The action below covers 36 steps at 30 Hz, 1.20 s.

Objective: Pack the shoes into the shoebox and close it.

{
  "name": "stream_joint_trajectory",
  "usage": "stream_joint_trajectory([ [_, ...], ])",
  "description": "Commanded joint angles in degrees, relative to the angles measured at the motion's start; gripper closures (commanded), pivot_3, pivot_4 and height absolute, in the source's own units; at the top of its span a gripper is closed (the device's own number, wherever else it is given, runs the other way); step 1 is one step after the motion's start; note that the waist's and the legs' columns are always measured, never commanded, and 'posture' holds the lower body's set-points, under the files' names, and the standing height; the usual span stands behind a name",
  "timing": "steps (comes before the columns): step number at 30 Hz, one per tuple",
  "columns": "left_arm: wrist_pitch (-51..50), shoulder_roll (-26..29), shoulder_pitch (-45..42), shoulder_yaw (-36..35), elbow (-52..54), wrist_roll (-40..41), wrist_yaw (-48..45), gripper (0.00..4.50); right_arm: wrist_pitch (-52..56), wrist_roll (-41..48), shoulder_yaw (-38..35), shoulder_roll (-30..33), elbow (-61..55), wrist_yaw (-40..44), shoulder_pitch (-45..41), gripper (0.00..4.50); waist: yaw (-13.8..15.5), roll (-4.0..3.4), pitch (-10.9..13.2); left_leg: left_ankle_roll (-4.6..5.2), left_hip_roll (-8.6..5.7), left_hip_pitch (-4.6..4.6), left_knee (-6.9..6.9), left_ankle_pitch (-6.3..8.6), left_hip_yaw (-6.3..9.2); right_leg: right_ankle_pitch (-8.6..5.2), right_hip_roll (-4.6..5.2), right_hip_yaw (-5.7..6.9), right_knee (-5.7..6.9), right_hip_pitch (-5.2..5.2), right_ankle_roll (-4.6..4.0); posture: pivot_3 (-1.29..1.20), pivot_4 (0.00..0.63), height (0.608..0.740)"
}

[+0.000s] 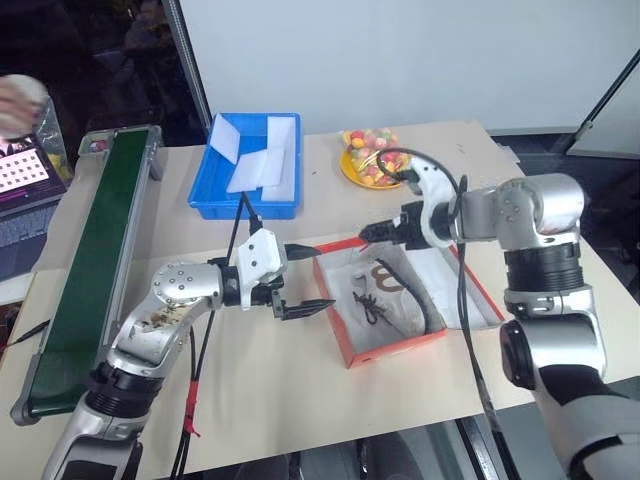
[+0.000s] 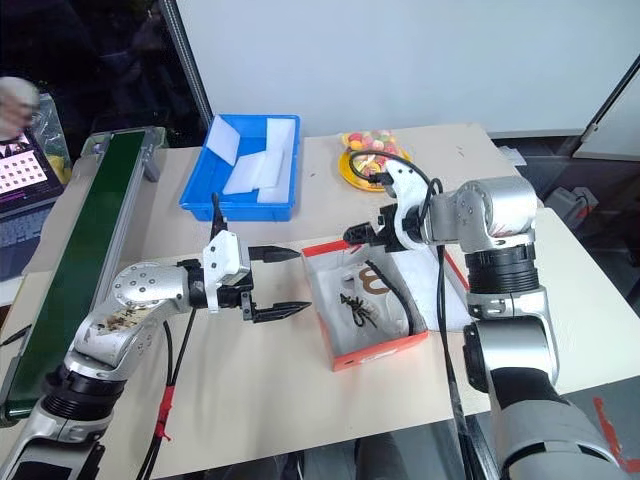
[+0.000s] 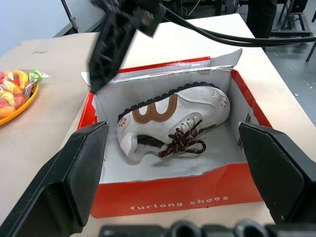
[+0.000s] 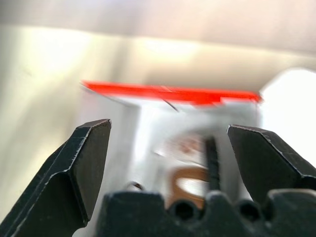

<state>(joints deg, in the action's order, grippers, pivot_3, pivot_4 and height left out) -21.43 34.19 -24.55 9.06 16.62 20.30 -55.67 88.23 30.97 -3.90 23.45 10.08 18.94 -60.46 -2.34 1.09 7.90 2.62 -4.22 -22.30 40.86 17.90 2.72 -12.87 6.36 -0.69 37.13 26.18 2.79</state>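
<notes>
The right gripper (image 4: 168, 148) has its two black fingers spread wide and holds nothing; it hangs just above the far end of the shoebox (image 1: 395, 352). The left gripper (image 1: 305, 278) is wide open and empty too, just beside the box's near end. One white shoe (image 3: 170, 118) with brown marks and dark laces lies on its side inside the open red box on the table (image 1: 300, 400).

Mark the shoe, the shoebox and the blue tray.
shoe (image 3: 173, 111): left wrist view, on its side panel.
shoebox (image 3: 173, 197): left wrist view, on its red front wall.
blue tray (image 1: 212, 190): left eye view, on its left rim.
</notes>
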Motion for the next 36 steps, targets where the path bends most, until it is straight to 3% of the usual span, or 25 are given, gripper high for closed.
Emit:
stream_joint_trajectory([
  [1, 0.3, -1.2, -1.4, -1.7, -0.5, -0.4, 2.6, 0.0, -1.3, -1.1, -4.9, -2.3, -7.0, -3.3, 0.1, 0.07, 0.0, 0.0, 0.0, 0.0, -0.01, 0.0, 0.0, 0.0, 0.0, 0.0, 0.0, 0.0, 0.02, 0.01, 0.0, 0.0, 0.15, 0.724],
  [3, -1.3, -2.8, -1.8, -3.4, -1.9, -0.8, 6.8, 0.0, -7.6, -2.3, -2.2, -2.3, -13.3, -3.2, 2.7, 0.07, 0.0, 0.0, 0.0, 0.0, -0.01, 0.0, 0.0, 0.0, 0.01, 0.0, 0.0, 0.01, 0.04, 0.02, 0.0, 0.0, 0.15, 0.724],
  [8, -10.2, -10.1, -3.4, -11.4, -4.5, -8.0, 31.4, 0.0, -32.3, -9.7, 11.9, 3.5, -37.2, 3.5, 16.0, 0.07, 0.1, 0.0, 0.0, 0.0, -0.11, -0.01, 0.03, 0.0, 0.05, 0.02, 0.0, 0.08, 0.04, 0.06, 0.04, 0.0, 0.15, 0.724],
  [11, -14.3, -12.5, -1.1, -16.6, -2.3, -12.6, 42.8, 0.0, -35.5, -11.1, 14.5, 4.4, -43.5, 2.9, 23.8, 0.07, -0.4, 0.03, 0.0, 0.0, -0.16, 0.04, 0.02, 0.0, 0.05, 0.02, 0.03, 0.07, 0.1, 0.08, 0.05, 0.0, 0.15, 0.724],
  [14, -15.8, -13.2, 1.5, -20.4, -0.9, -14.9, 48.4, 0.0, -36.8, -12.0, 15.3, 2.9, -45.3, 1.6, 28.0, 0.07, -0.3, 0.04, 0.0, -0.01, -0.15, 0.15, 0.03, 0.0, 0.05, 0.03, 0.02, 0.01, 0.1, 0.04, 0.05, 0.0, 0.15, 0.724],
  [18, -17.0, -12.4, 5.7, -26.8, -1.2, -15.0, 51.6, 0.0, -38.4, -11.8, 15.3, -0.6, -44.1, 0.7, 31.2, 0.07, 0.1, 0.04, 0.0, -0.08, -0.17, 0.31, 0.1, -0.04, 0.05, 0.04, 0.0, -0.07, 0.03, -0.01, 0.03, 0.0, 0.15, 0.724],
  [28, -15.0, -7.2, 8.9, -34.8, -8.3, -16.6, 54.8, 0.0, -45.1, -16.1, 18.0, -4.5, -38.2, 0.4, 34.0, 0.07, 1.5, 0.07, 0.0, -0.16, -0.17, 0.41, 0.08, -0.08, 0.07, 0.09, -0.06, -0.07, 0.05, -0.04, -0.04, 0.0, 0.15, 0.724],
  [36, -17.3, -5.0, 7.4, -36.2, -10.2, -15.4, 54.6, 0.0, -44.9, -17.9, 18.2, -6.5, -36.7, -0.4, 33.9, 0.07, 1.5, 0.08, 0.0, -0.17, -0.17, 0.42, 0.06, -0.08, 0.09, 0.09, -0.07, -0.04, 0.05, -0.03, -0.05, 0.0, 0.15, 0.724],
])
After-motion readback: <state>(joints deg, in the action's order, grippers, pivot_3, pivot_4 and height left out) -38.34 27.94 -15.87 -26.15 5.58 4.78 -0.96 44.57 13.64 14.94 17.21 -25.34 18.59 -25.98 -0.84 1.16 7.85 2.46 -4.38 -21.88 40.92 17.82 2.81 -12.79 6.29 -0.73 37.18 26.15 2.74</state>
